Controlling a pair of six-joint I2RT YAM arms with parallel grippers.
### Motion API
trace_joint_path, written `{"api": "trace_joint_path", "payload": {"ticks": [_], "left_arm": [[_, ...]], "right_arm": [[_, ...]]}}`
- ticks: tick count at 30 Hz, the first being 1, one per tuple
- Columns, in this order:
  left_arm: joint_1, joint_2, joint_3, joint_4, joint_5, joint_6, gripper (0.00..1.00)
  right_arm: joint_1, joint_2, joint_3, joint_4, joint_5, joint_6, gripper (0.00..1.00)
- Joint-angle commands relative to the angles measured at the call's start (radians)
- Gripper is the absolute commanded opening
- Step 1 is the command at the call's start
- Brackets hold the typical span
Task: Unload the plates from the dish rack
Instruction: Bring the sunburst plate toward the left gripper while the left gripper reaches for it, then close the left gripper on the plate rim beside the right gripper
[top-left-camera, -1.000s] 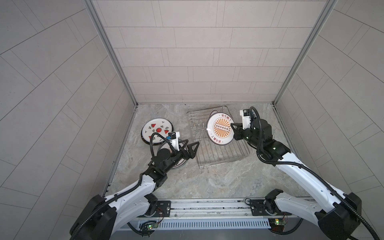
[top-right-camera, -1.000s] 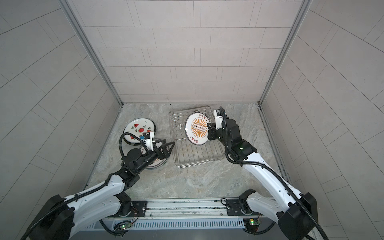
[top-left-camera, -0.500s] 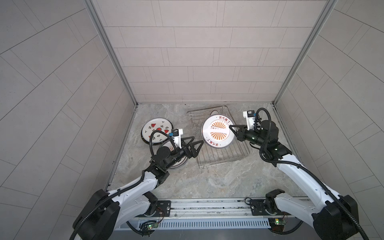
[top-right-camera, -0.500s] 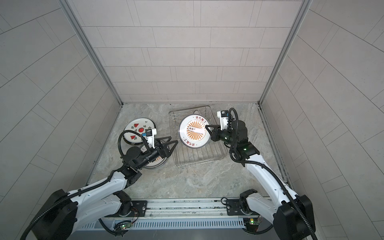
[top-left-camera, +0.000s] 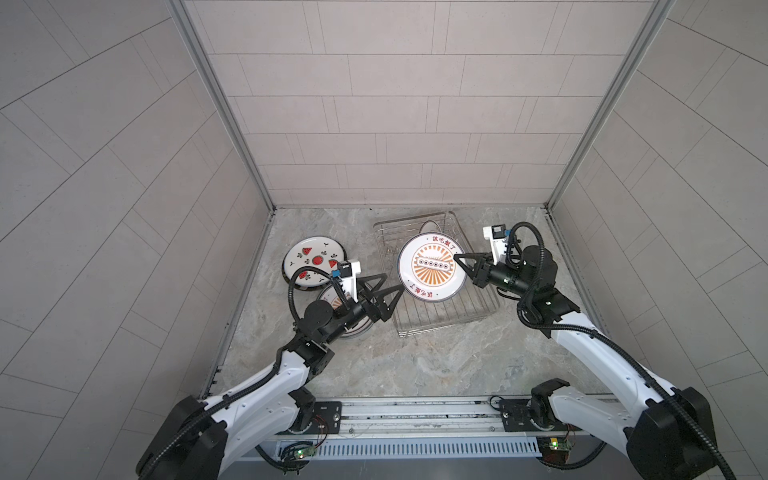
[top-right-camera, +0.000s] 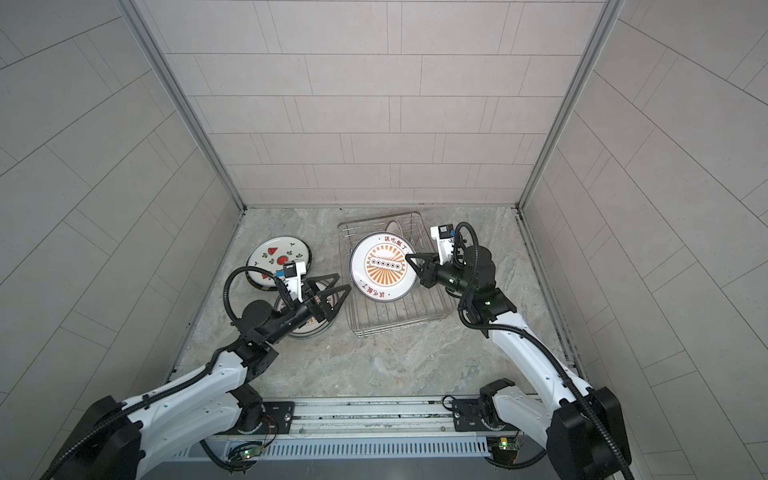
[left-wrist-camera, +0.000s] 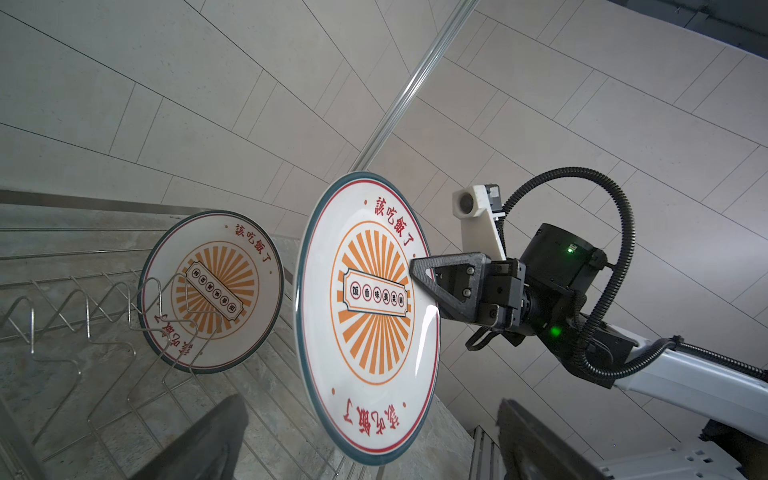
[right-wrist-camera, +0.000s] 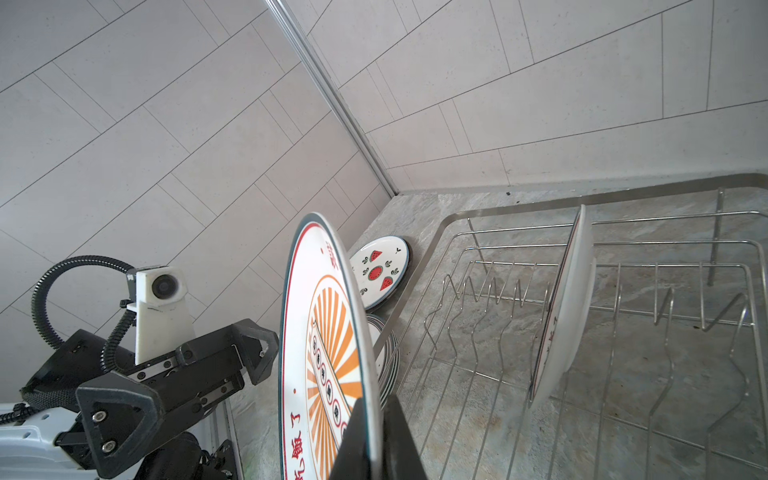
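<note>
My right gripper (top-left-camera: 458, 258) (right-wrist-camera: 374, 409) is shut on the rim of a white plate with an orange sunburst (top-left-camera: 432, 272) (top-right-camera: 382, 266) (left-wrist-camera: 370, 316), holding it tilted above the dish rack (top-left-camera: 449, 318) (top-right-camera: 397, 318). My left gripper (top-left-camera: 392, 281) (top-right-camera: 343, 281) is open and empty, its fingertips just short of that plate's left rim. A second sunburst plate (left-wrist-camera: 212, 291) (right-wrist-camera: 569, 307) stands upright between the prongs at the rack's far end.
On the table left of the rack lie a watermelon plate (top-left-camera: 313, 259) (top-right-camera: 278, 255) and a low stack of plates (top-right-camera: 307, 328) under my left arm. Tiled walls enclose the table on three sides.
My right gripper has carried the sunburst plate leftward over the rack and tilted its face up. My left gripper has hardly moved, staying open.
</note>
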Motion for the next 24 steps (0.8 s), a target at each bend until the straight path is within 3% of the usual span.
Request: {"api": "trace_joint_path", "payload": {"ticks": [1, 8, 16, 21, 24], "left_arm": [[-0.005, 0.028, -0.002, 0.068, 0.023, 0.009, 0.99], [-0.004, 0.09, 0.024, 0.156, 0.08, -0.044, 0.87], [-0.004, 0.093, 0.022, 0.14, 0.082, -0.084, 0.54], [-0.005, 0.127, 0.036, 0.161, 0.139, -0.108, 0.27], [-0.004, 0.142, 0.049, 0.158, 0.162, -0.115, 0.25]], "right_arm": [[0.027, -0.036, 0.0, 0.081, -0.028, -0.043, 0.04], [0.112, -0.084, 0.019, -0.029, 0.026, -0.158, 0.03], [0.127, -0.101, 0.026, -0.066, 0.058, -0.174, 0.04], [0.144, -0.116, 0.024, -0.08, 0.064, -0.193, 0.04], [0.146, -0.11, 0.026, -0.082, 0.07, -0.2, 0.03]]}}
